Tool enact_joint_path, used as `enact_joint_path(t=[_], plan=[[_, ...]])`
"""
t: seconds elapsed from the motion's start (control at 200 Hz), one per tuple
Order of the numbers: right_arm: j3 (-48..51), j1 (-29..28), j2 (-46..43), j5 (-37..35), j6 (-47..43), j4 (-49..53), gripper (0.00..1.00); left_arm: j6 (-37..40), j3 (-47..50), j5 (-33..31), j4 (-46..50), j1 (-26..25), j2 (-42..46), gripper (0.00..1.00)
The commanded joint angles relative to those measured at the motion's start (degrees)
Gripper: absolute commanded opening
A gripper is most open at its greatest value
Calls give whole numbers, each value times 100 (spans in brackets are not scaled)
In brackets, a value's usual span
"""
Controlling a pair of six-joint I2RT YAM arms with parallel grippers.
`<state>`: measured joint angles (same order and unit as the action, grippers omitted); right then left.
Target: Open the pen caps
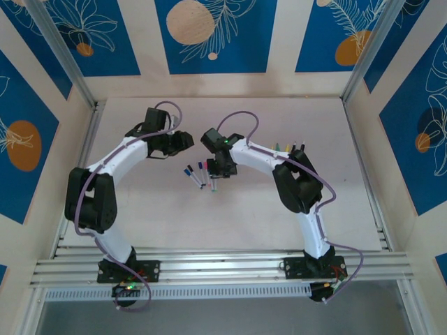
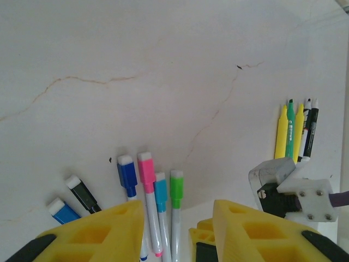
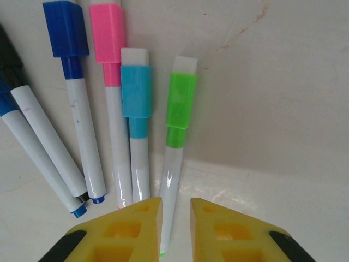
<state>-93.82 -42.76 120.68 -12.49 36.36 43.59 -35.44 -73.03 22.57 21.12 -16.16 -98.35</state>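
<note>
My left gripper [image 2: 174, 221] hangs released, fingers partly apart, just beside the white-barrelled pens [image 1: 199, 174] fanned out near the middle of the tabletop [image 1: 349, 209]. My right gripper [image 3: 175, 204] holds its jaws narrowly parted astride the barrel of the green-capped pen [image 3: 170, 185], not clenched on it. The blue cap [image 3: 65, 27], pink cap [image 3: 106, 35], cyan cap [image 3: 136, 90] and green cap [image 3: 181, 101] all sit on their pens. The longer pens [image 2: 297, 131] lie side by side nearer the right edge.
</note>
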Motion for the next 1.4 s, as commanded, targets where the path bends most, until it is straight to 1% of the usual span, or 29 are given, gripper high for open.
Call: enact_joint_path(t=[0.0, 0.215, 0.6, 0.715, 0.94, 1.046, 1.126, 1.186, 1.326, 1.396], plan=[[-167, -61, 142, 163, 20, 212, 21, 108, -141, 11, 111, -68, -106, 38], [-180, -72, 235, 238, 14, 195, 21, 108, -142, 31, 103, -72, -149, 37], [-317, -96, 489, 135, -15, 337, 21, 111, -106, 50, 77, -71, -225, 35], [-408, -114, 600, -83, 2, 527, 21, 134, -97, 37, 81, -73, -236, 35], [-749, -182, 934, -808, 37, 1117, 20, 167, -94, -15, 120, -82, -240, 35], [-690, -162, 983, -869, 47, 1134, 19, 157, -88, -24, 104, -100, -255, 35], [-596, -138, 1005, -848, 23, 1074, 16, 143, -87, -16, 85, -111, -271, 35], [-529, -119, 1027, -871, 35, 1069, 10, 149, -92, -16, 92, -133, -284, 35], [-335, -15, 909, -926, 75, 1057, 0, 149, -157, -57, 150, -176, -307, 35], [-160, 54, 710, -910, 2, 891, 0, 140, -189, -63, 168, -216, -325, 35]])
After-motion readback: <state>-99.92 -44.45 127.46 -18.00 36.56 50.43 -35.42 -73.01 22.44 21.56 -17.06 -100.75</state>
